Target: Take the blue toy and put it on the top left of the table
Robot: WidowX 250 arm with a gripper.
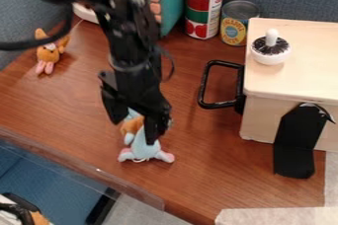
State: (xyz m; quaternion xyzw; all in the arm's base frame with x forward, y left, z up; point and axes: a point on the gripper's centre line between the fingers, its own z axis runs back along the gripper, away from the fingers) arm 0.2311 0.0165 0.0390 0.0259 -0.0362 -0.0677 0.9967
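Pale blue cloth, w/ a tan face and pink feet: the blue toy [143, 149] was on the wooden tabletop [204, 145], near the front edge, left of ctr. The tool [136, 131] hung right over it, spread, one finger each side of the head and upper body; no firm grip showed, tho the hidden side of contact couldn't be checked. Step in hand looked like the grasp. To do it well: centre on the torso, go a touch lower so the pads got body, not just loose fabric, then close evenly & gently b/c soft stuff squashes and slips. A short test lift made sense b4 the carry. After that, dangling feet needed clearance en route to the top left, w/ a soft set-down beside the orange toy [48, 53], not on it.
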